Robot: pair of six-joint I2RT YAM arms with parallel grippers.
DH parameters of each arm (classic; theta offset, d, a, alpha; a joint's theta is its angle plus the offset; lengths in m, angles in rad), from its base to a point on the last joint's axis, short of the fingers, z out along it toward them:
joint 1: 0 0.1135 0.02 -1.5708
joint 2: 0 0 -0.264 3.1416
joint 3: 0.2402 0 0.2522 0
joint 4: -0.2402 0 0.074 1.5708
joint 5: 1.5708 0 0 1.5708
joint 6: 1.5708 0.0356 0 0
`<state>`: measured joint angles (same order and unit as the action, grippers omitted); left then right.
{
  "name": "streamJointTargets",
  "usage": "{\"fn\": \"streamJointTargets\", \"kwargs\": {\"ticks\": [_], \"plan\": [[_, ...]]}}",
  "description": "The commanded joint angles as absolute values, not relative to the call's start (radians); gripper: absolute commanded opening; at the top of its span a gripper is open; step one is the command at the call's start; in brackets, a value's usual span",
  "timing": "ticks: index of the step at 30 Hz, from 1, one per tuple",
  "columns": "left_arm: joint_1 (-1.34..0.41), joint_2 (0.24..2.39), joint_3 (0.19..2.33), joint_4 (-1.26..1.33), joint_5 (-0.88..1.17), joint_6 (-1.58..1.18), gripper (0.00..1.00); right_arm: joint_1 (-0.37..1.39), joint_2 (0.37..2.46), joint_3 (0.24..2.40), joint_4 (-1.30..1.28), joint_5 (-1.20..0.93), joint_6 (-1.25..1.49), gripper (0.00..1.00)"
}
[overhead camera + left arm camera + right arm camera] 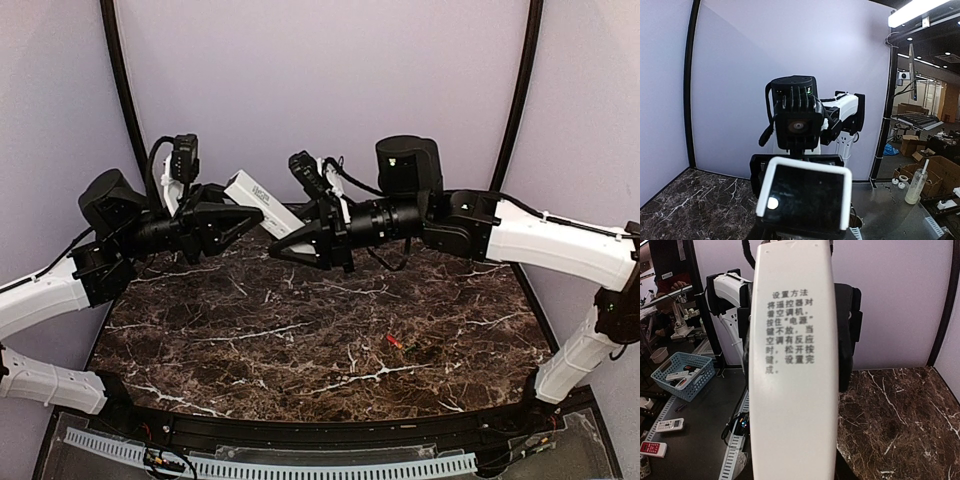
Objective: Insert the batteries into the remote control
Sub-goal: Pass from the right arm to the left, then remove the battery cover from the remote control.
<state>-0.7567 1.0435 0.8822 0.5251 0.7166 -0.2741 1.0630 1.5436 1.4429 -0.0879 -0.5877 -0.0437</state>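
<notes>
The remote control (pixel 262 200) is a long white bar held in the air over the back of the table, slanting down to the right. My left gripper (pixel 255 213) is shut on its upper end, and the left wrist view shows its dark end (pixel 805 197) in the lower middle. My right gripper (pixel 287 243) is shut on its lower end. The remote's white back with printed text (pixel 792 365) hides that gripper's fingers in the right wrist view. The batteries lie together on the marble at centre right, one red (pixel 392 341) and one dark (pixel 411 349), far from both grippers.
The dark marble table (pixel 250 330) has a slotted white cable tray (pixel 300 466) along its near edge. Off the table, the right wrist view shows a blue basket (pixel 682 371) holding remotes and other loose remotes (pixel 669 425). A bottle (pixel 916 186) and cardboard boxes stand beyond the enclosure.
</notes>
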Motion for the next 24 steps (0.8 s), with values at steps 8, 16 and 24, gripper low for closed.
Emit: {"fn": "streamJointTargets", "kwargs": {"ticks": [8,16,24], "plan": [[-0.759,1.060,0.895,0.590,0.468,-0.566,0.00,1.072,1.332,1.116,0.382,-0.331,-0.310,0.99],[-0.759,1.100,0.924,0.664,0.498,-0.808,0.00,1.084,1.391,1.024,0.665,-0.275,-0.712,0.99],[-0.759,1.105,0.938,0.696,0.550,-0.878,0.00,1.101,1.472,1.086,0.740,-0.271,-0.772,0.85]]}}
